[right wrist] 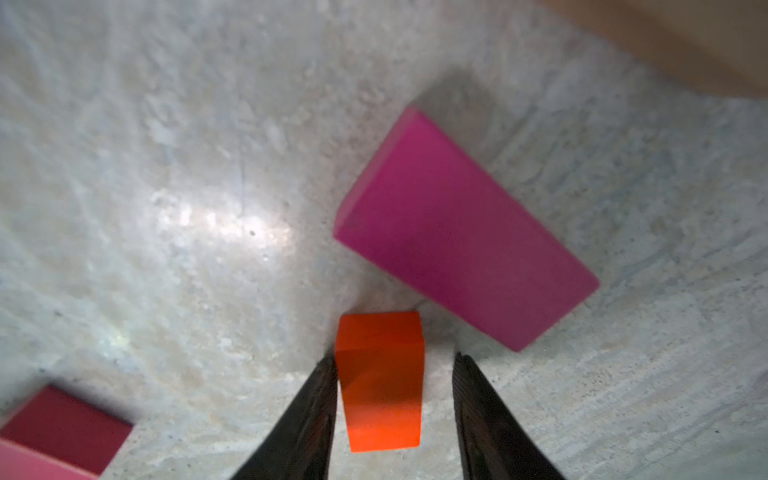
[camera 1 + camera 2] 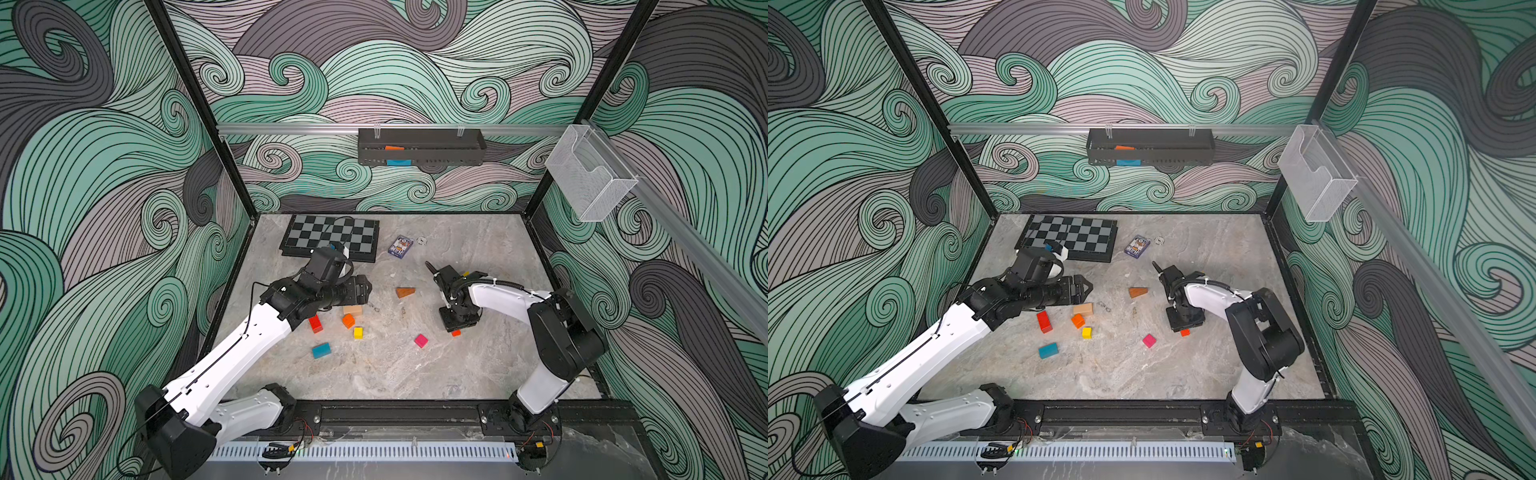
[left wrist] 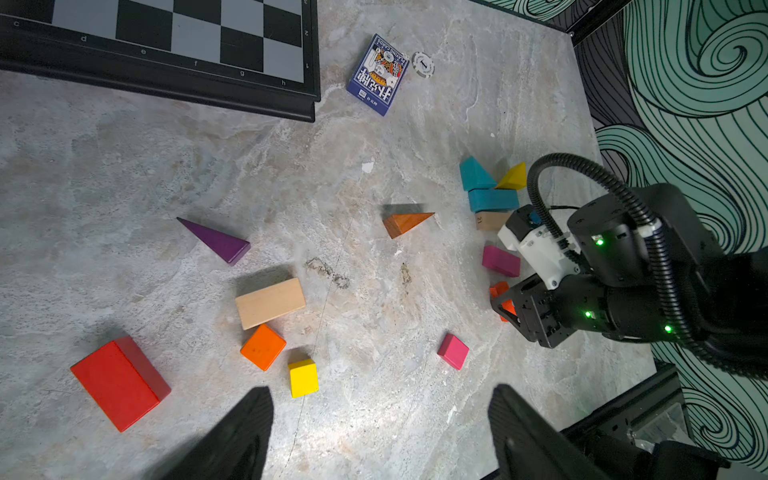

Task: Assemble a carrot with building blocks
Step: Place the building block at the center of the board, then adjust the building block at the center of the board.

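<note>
Although both top views hide it, the left wrist view shows a purple wedge (image 3: pixel 216 242). The right gripper (image 1: pixel 394 358), jaws apart, straddles the orange block (image 1: pixel 380 386) on the table (image 1: pixel 166 208); the left gripper (image 3: pixel 382 390) is spread wide. The wall tray (image 2: pixel 449 151) holds an orange piece (image 2: pixel 394 147).

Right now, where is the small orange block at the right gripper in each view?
In both top views: orange block under the right gripper, right of the pink cube.
Left wrist: block peeks out behind that gripper.
Right wrist: block between the open jaws.
Shared landmark: the right gripper.
</note>
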Tool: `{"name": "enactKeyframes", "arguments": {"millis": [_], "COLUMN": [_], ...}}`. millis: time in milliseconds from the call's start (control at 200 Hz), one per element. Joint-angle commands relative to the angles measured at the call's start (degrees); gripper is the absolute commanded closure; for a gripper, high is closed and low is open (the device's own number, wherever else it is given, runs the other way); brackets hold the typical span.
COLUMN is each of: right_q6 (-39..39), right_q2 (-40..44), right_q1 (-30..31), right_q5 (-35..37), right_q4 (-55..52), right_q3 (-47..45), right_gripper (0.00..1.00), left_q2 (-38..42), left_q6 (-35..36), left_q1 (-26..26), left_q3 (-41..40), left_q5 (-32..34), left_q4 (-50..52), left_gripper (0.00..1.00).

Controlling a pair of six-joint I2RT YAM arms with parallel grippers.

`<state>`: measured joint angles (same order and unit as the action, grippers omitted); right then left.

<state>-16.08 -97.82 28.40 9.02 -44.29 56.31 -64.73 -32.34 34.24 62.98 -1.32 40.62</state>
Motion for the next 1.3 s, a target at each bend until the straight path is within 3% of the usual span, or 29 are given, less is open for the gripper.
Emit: {"name": "enactKeyframes", "arguments": {"millis": [0,180,320,440,605,1291], "right_q6": [0.0,-2.2,-3.4,-3.8,-4.7,-9.0], "right_q2": [2.2,9.9,14.0,12.5,8.7,3.1], "right_q1": [-0.2,0.0,0.2,0.2,0.2,-1.3], "right_q5": [0.4,-3.0,-8.3,-15.7,-17.9,-0.5], "right_q4": [0.1,-3.0,-4.7,-4.6,-3.8,-3.0], "right_q3": [0.8,0.5,-0.9,-1.9,-2.8,-1.6], "right_gripper": [0.43,0.41,0.52,0.6,0.61,0.6], "left_q2": [-0.5,-0.5,-0.8,-1.4,-2.7,-5.0], "left_q6": [1.4,1.4,1.2,1.0,1.0,3.1], "left_q1": [-0.4,-0.4,-0.5,-0.4,-0.4,-1.2], "left_q3": [1.5,1.4,1.2,1.2,2.0,4.1], "left_q5": [-1.3,-1.4,-1.7,-2.1,-2.7,-3.2], "left_q4": [-1.3,-1.4,-1.9,-2.6,-3.0,-2.1], "left_gripper": [0.17,0.17,0.18,0.19,0.19,0.19]}}
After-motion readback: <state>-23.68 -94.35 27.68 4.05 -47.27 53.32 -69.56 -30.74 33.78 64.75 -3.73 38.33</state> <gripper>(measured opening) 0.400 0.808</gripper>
